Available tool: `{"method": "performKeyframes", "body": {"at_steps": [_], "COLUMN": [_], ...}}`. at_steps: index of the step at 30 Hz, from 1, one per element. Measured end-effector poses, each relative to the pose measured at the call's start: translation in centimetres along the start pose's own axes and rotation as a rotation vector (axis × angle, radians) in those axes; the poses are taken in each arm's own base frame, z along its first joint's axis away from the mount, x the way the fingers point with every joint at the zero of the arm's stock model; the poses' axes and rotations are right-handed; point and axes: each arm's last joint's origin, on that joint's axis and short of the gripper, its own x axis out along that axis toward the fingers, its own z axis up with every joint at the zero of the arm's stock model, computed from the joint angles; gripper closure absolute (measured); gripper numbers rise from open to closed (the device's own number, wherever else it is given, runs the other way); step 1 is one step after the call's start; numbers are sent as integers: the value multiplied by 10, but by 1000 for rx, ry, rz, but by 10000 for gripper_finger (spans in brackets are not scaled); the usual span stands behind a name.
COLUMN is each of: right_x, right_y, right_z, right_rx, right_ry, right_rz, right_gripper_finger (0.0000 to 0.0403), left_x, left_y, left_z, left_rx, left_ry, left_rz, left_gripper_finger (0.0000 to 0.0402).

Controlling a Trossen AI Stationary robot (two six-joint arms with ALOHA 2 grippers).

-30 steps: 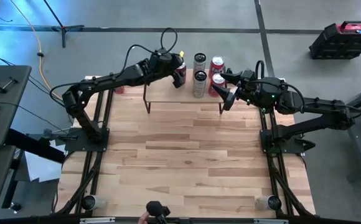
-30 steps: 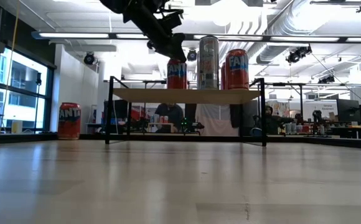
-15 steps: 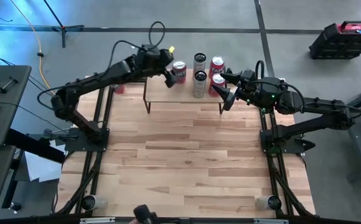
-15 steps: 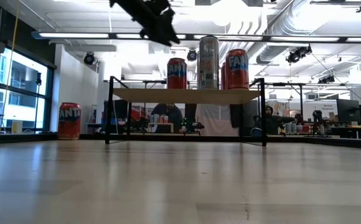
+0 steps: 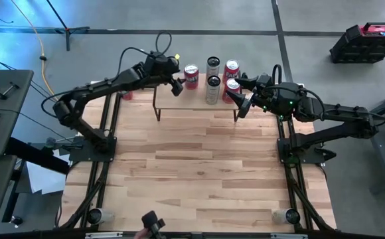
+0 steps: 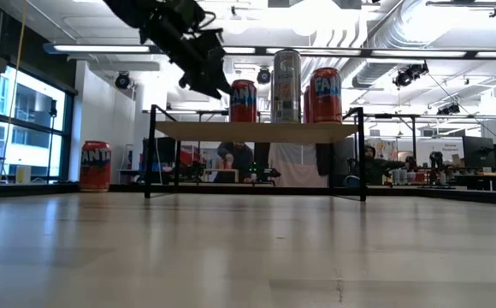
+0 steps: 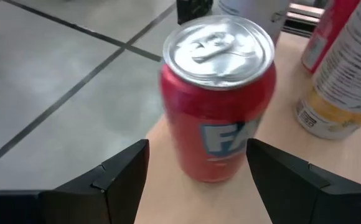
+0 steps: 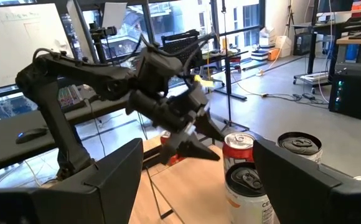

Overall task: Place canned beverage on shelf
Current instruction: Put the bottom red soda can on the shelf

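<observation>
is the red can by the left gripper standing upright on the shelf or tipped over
Upright. The red can stands on the shelf, lid up, and the open left gripper is clear of it.

glossy metal can (image 7: 221, 93), wood shelf (image 5: 196, 99).
</observation>
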Motion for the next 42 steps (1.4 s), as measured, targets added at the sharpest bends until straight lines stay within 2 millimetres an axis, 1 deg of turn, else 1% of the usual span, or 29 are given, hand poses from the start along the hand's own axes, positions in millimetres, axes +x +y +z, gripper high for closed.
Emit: {"method": "performKeyframes", "body": {"at_steps": [4,13,25,28,31,35,37,42], "right_x": [0,0,0,0,0,0,0,0], "right_y": [0,0,0,0,0,0,0,0], "right_z": [0,0,0,0,0,0,0,0], "right_rx": [0,0,0,0,0,0,0,0], "right_ry": [0,0,0,0,0,0,0,0], "right_rz": [0,0,0,0,0,0,0,-1], "right_gripper_finger": [116,116,116,116,116,116,116,116], "left_x": [3,3,2,0,-6,-6,-4,4], "left_y": [-3,2,1,0,5,18,23,27], "left_z": [0,3,3,2,1,-2,-1,-1], "left_rx": [4,-4,0,7,11,12,11,-5], "left_ry": [-22,-58,-56,-33,-12,6,-18,-45], "left_rz": [-6,30,29,26,36,90,107,120], "left_gripper_finger": [142,142,142,142,142,142,142,142]}}
